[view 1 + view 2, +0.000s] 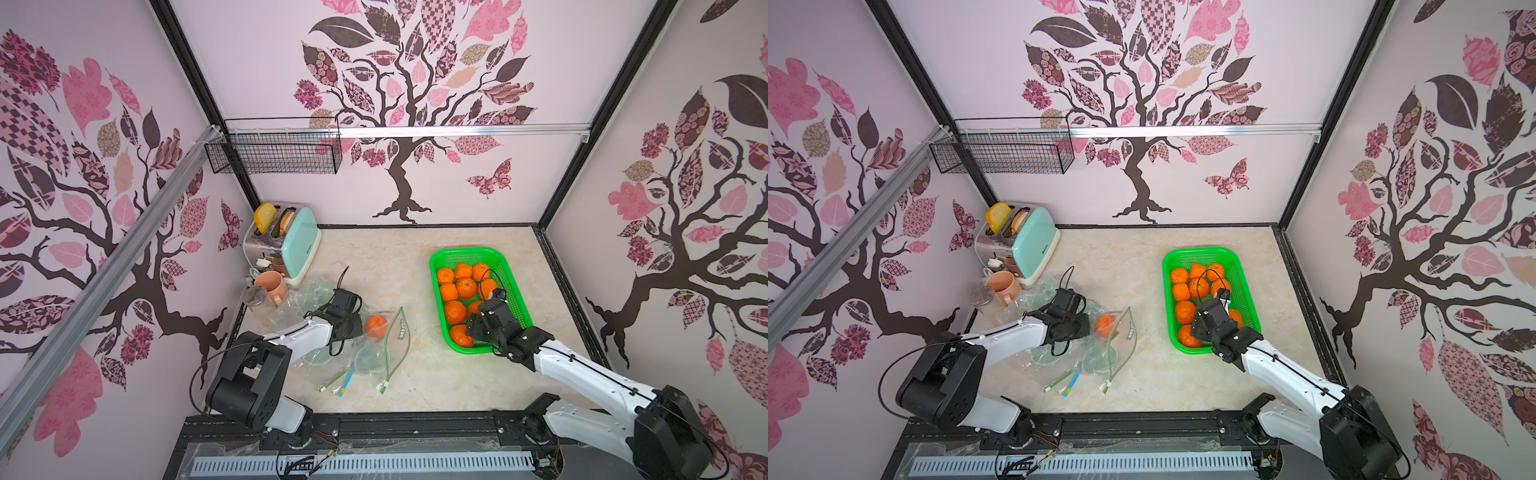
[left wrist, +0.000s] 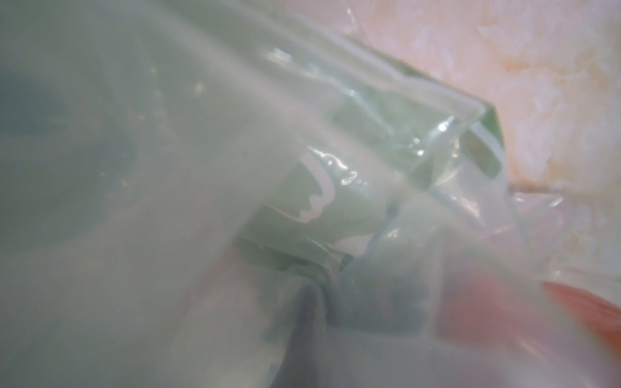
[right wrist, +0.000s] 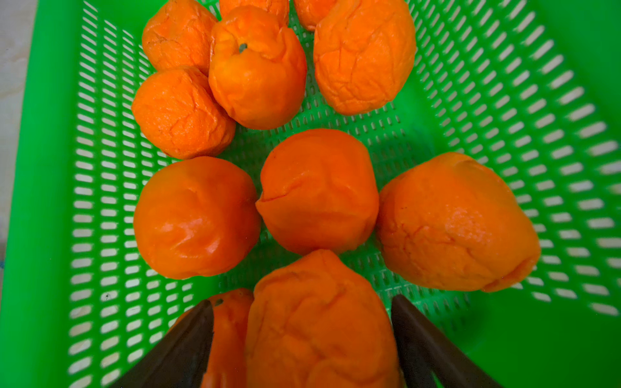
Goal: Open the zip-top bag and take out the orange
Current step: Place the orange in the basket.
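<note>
Plainly, in both top views the orange (image 1: 376,325) that matters lies inside the bag (image 1: 397,349), whose mouth gapes, on the left half of the surface (image 1: 386,257). The left hand (image 1: 351,322) is clamped shut low in the loose plastic just beside it, and the right hand (image 1: 478,322) hangs over the basket (image 1: 469,250). Bare room lies between bag and basket. The mug (image 1: 272,286) and toaster (image 1: 291,241) crowd the back-left corner, so a tug that way could knock them. The left wrist view gives only plastic pressed near the lens, with the orange (image 2: 588,302) a blur at one edge. Whether plastic is pinched I cannot tell, and a lift might drag the whole bag or spill the orange toward the front edge. In the right wrist view the jaws stand wide on either side of one fruit (image 3: 319,329) in the basket, not squeezing it. A careless rise could nudge it, and the basket walls leave little sideways room.
</note>
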{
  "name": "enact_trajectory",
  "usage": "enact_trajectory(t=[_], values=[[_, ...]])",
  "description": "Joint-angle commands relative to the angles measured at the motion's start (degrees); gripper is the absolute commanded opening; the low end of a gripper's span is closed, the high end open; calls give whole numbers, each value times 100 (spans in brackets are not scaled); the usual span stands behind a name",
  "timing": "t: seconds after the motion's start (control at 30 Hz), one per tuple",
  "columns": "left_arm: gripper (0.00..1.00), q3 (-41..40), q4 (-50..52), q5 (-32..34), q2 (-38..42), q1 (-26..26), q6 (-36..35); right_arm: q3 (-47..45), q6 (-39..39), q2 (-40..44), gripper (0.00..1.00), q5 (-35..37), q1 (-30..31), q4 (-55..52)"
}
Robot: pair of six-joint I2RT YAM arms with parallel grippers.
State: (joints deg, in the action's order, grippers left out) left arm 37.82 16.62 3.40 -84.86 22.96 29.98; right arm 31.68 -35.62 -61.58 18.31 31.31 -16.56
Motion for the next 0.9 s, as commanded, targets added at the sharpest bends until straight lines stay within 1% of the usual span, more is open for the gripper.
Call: enact_trajectory(t=[0.0,0.2,0.37,0.47,0.5,0.53,0.6,0.67,0.73,0.77,0.8,0.83,0.87], values=[[0,16,101,-41,-147,-28,-27,154,-14,52,86,144,-20,-313],[0,23,98,-49,-169,-20,-31,163,-112,-25,87,112,-21,-393],[0,36,104,-59,-180,-20,-40,203,-16,20,87,57,-28,-375],[0,21,103,-50,-168,-20,-27,382,296,156,85,16,-28,-412],[0,23,102,-51,-168,-20,-27,450,492,252,83,-19,-28,-368],[0,29,99,-54,-175,-20,-31,523,768,396,81,-214,-28,-260],[0,38,97,-50,-191,-20,-27,623,1161,737,73,-704,-20,-68],[0,41,102,-63,-209,-20,-29,588,1250,1052,59,-1510,31,302],[0,51,107,-60,-222,-20,-32,484,1262,1139,50,-2247,232,758],[0,58,100,-60,-220,-20,-28,449,1264,1091,44,-2476,409,939],[0,54,104,-59,-224,-20,-27,437,1364,999,40,-2621,613,1121],[0,47,97,-60,-219,-20,-27,460,1488,849,37,-2646,888,1258],[0,52,102,-59,-218,-20,-27,522,1610,658,31,-2567,1154,1338]])
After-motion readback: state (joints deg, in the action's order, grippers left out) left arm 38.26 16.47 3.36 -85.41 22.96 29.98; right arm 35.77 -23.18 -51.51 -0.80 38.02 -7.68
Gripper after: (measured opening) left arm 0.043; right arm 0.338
